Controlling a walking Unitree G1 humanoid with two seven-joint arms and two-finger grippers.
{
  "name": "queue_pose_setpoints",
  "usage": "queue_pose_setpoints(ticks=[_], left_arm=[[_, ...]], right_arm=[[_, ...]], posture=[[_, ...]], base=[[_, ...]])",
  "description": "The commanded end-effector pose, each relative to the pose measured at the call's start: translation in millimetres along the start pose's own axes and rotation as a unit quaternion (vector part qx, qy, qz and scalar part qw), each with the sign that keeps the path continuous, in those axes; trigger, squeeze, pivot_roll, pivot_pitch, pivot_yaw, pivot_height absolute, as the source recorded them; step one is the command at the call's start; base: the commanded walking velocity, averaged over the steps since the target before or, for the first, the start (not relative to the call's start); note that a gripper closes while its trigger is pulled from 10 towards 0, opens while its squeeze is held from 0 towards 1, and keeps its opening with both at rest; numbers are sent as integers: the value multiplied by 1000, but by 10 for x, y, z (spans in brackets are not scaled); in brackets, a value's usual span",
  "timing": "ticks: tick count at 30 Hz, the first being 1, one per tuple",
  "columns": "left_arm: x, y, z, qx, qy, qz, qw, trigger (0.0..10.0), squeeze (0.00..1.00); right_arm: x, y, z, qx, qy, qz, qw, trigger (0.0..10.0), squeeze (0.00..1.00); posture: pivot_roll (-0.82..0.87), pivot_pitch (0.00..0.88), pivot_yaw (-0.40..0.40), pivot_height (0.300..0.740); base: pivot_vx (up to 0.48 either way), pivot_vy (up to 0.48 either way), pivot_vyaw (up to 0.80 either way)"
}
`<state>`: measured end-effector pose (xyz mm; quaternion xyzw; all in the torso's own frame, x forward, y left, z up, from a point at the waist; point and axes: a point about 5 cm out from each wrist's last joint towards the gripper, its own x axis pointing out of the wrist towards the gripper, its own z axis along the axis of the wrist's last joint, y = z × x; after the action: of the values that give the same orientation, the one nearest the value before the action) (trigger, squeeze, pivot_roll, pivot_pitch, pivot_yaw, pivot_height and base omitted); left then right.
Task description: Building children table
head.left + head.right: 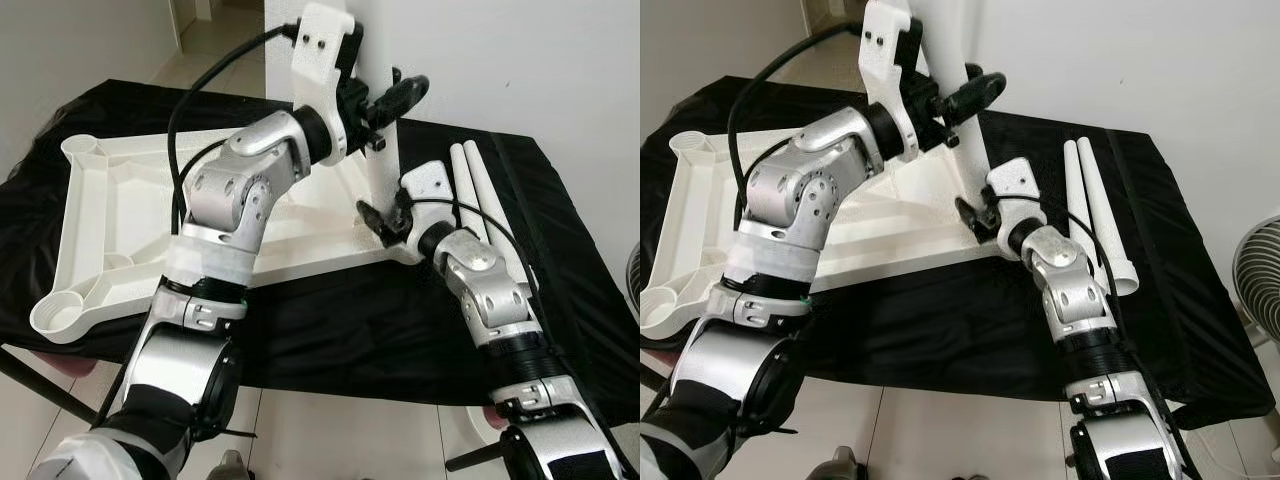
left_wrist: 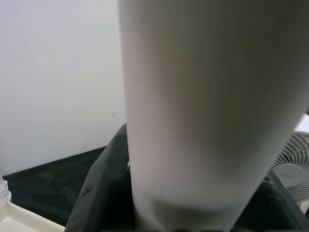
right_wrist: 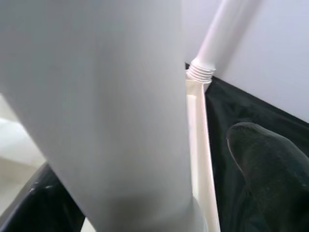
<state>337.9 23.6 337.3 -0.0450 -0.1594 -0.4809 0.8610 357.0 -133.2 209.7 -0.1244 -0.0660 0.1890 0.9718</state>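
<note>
Leg seated upright in the tabletop's near corner socket

We see the white table leg (image 1: 378,170) standing with its long axis vertical on the inverted white tabletop (image 1: 110,200), which lies on the black-draped surface (image 1: 380,320). Our left hand (image 1: 385,105) is clenched on the leg high up; our right hand (image 1: 385,222) sits low at the socket, fingers straddling the leg, though we cannot tell whether they press it. Two spare legs (image 1: 1095,215) lie flat just beyond the right arm, which is nearer to them.
</note>
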Motion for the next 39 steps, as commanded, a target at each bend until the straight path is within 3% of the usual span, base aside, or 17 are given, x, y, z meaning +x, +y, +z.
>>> queue_pose_setpoints(ticks=[1, 2, 3, 4, 10, 18, 27, 39], left_arm=[[56, -51, 94, 14, -15, 2, 1000, 10000, 0], [69, -57, 112, 14, -21, 11, 1000, 10000, 0], [79, -62, 125, 18, -25, 17, 999, 10000, 0], [88, -63, 133, 18, -27, 24, 999, 10000, 0], [112, -34, 177, 18, -34, 58, 998, 10000, 0], [170, 6, 296, 70, -46, 149, 985, 10000, 0], [219, -41, 207, 53, -40, 166, 984, 10000, 0], [294, -128, 175, 48, -38, 165, 984, 10000, 0]], right_arm=[[22, -66, 40, 3, -8, -35, 999, 10000, 1000], [38, -53, 53, 0, -11, -44, 999, 10000, 867], [50, -34, 59, -3, -13, -47, 999, 10000, 600], [63, -7, 62, -11, -14, -49, 999, 10000, 0], [103, 73, 71, -26, -22, -59, 998, 10000, 0], [161, 204, 86, -20, -44, -142, 989, 10000, 0], [183, 253, 138, -16, -66, -173, 983, 10000, 0], [253, 233, 294, -43, -115, -206, 971, 10000, 0]], posture=[[141, 36, -56, 740], [140, 38, -56, 740], [140, 40, -57, 740], [141, 44, -59, 740], [143, 47, -60, 740], [159, 52, -66, 740], [155, 50, -68, 740], [161, 45, -75, 740]], base=[[0, 0, 0], [0, 0, 0], [0, 0, 0], [0, 0, 0], [0, 0, 0], [0, 0, 0], [0, 0, 0], [0, 0, 0]])
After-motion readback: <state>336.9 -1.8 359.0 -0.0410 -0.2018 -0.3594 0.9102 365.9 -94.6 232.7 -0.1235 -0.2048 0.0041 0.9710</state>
